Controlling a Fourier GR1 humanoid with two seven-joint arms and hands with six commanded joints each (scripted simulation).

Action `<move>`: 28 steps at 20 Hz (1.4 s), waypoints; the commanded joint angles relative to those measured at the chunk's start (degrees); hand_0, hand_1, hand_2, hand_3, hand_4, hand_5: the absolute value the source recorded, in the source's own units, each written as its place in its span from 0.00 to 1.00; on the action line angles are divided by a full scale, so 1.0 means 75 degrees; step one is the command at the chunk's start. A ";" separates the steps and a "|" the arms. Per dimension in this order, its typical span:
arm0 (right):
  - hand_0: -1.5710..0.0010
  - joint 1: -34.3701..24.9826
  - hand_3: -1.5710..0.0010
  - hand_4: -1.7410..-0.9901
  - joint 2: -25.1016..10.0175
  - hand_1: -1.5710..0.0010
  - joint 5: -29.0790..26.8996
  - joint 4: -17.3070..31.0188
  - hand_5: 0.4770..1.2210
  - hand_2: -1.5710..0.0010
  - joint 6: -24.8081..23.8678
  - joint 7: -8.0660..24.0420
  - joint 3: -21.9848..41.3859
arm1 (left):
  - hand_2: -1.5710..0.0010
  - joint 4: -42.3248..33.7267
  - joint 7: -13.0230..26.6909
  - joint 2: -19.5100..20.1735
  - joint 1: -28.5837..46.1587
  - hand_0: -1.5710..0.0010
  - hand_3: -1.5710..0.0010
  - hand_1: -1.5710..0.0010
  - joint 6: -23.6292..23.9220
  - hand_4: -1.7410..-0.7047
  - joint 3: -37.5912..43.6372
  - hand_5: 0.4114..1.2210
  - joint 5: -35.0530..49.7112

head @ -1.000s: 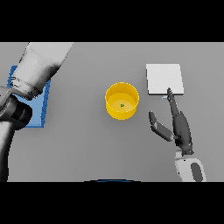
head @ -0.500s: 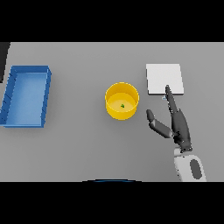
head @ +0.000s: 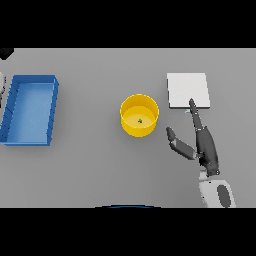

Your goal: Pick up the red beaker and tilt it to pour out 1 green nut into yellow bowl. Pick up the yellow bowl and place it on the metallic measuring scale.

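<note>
The yellow bowl (head: 131, 112) stands upright in the middle of the table with one small green nut (head: 140, 120) lying inside it. The metallic scale (head: 187, 90), a flat pale square, lies to the bowl's right and slightly farther back. My right hand (head: 207, 148) rests open near the bowl's right side. Its straight fingers point away from me and the longest fingertip (head: 191, 103) reaches the scale's near edge. The thumb (head: 177, 141) sticks out toward the bowl without touching it. No red beaker is visible. Only slivers of my left arm (head: 4, 52) show at the left edge.
A blue rectangular bin (head: 11, 111) sits at the far left with nothing visible inside it. Bare grey table lies between the bin and the bowl, and in front of the bowl.
My left arm, which lay over the blue bin a second ago, has withdrawn off the left edge, uncovering the bin. The right hand, bowl and scale have stayed put.
</note>
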 commanded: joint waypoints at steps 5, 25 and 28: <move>1.00 0.0052 1.00 0.96 -0.0003 1.00 0.0030 0.0086 0.23 1.00 0.0048 -0.0045 0.0045 | 0.00 -0.2321 0.0901 -0.0328 0.1825 0.00 0.08 0.00 0.0391 0.00 0.0108 1.00 0.0482; 1.00 0.0132 1.00 0.98 0.0018 1.00 -0.0197 0.0055 0.21 1.00 0.0052 -0.0316 -0.0078 | 0.58 -0.4924 0.1799 -0.0593 0.4152 0.51 0.61 0.59 0.0078 0.79 -0.0199 0.33 0.0540; 1.00 0.0112 1.00 0.97 -0.0026 1.00 -0.0193 0.0096 0.22 1.00 0.0084 -0.0343 -0.0081 | 0.79 -0.4601 0.1619 -0.0529 0.4074 0.75 0.80 0.79 -0.0175 0.87 -0.0413 0.30 0.0391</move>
